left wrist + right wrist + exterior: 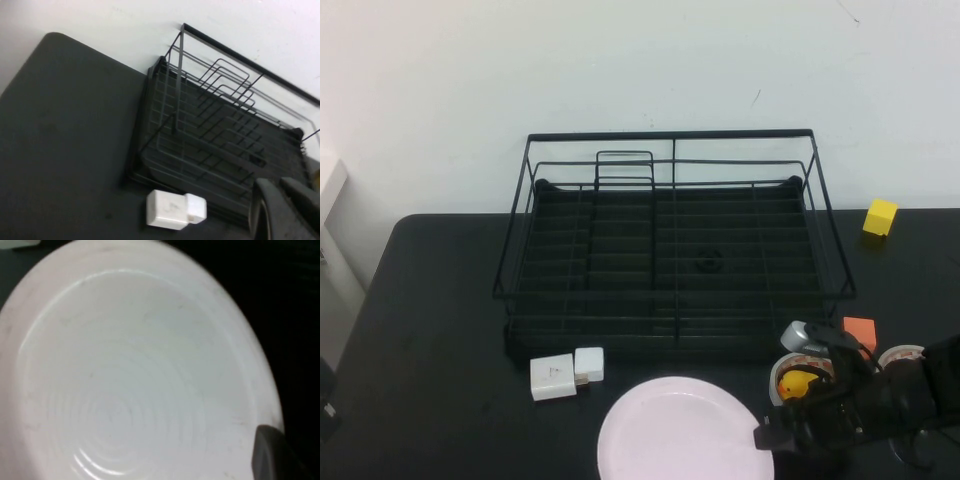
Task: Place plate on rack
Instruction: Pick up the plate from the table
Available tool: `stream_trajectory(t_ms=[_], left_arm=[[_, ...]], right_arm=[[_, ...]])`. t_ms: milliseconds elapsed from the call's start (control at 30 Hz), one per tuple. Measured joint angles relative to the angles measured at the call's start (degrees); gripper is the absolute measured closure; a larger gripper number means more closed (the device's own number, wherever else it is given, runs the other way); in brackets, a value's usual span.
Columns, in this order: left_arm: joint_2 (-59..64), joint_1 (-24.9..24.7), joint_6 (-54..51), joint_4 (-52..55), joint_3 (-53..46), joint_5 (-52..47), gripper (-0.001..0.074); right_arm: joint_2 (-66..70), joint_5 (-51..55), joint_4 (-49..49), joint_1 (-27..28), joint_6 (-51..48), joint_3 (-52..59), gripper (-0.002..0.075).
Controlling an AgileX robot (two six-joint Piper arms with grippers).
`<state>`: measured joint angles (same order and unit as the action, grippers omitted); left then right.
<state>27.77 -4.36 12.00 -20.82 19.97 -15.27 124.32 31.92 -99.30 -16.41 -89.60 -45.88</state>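
We find the plate [685, 432] lying flat on the black desk [430, 330], near its front edge and just in front of the rack [672, 245], which stands behind it toward the wall. The right pincer [767, 437] is at the plate's right rim, so the plate lies directly to the left of it; being round, the plate has no long axis, and any point of the rim serves equally for a grasp. In the right wrist view the plate [135, 370] fills the frame and one dark fingertip [270, 452] shows at the rim; we cannot tell whether it touches the plate, but this pincer is all but shut and may grip the thin rim. The right arm is clearly the nearer one. The left pincer [287, 207] shows only in its own wrist view, as two dark fingers hanging above the desk near the rack's [220, 125] front left corner; they carry nothing, and they are fully shut. A white adapter [566, 373] lies just left of the plate, and tape rolls [798, 375] lie behind the right arm. We judge that the coming move must lift the rim and bring the plate left to the left pincer, in front of the rack.
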Motion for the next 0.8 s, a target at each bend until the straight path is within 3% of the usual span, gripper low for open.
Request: stream_trajectory(t_ms=[300, 467, 667, 733, 800], left_arm=[[-1.29, 0.0, 0.0, -8.35, 0.0, -1.03, 0.0737], [-1.29, 0.0, -0.71, -20.51, 0.0, -10.91, 0.0736], [-1.29, 0.0, -12.0, -36.49, 0.0, -21.32, 0.0732], [-1.29, 0.0, -16.98, -40.99, 0.0, -23.51, 0.0692], [-1.29, 0.0, -20.88, -43.42, 0.0, -24.46, 0.0596]], right_arm=[[-4.65, 3.49, 3.7, -0.14, -0.61, 0.59, 0.0714], [-12.99, 4.0, 4.98, -2.1, -1.59, 2.94, 0.0714], [-22.85, 4.66, 6.03, -6.02, -1.96, 3.56, 0.0714], [-25.41, 4.77, 6.03, -7.07, -1.96, 3.56, 0.0714], [-27.99, 4.79, 6.12, -7.92, -1.96, 3.6, 0.0714]])
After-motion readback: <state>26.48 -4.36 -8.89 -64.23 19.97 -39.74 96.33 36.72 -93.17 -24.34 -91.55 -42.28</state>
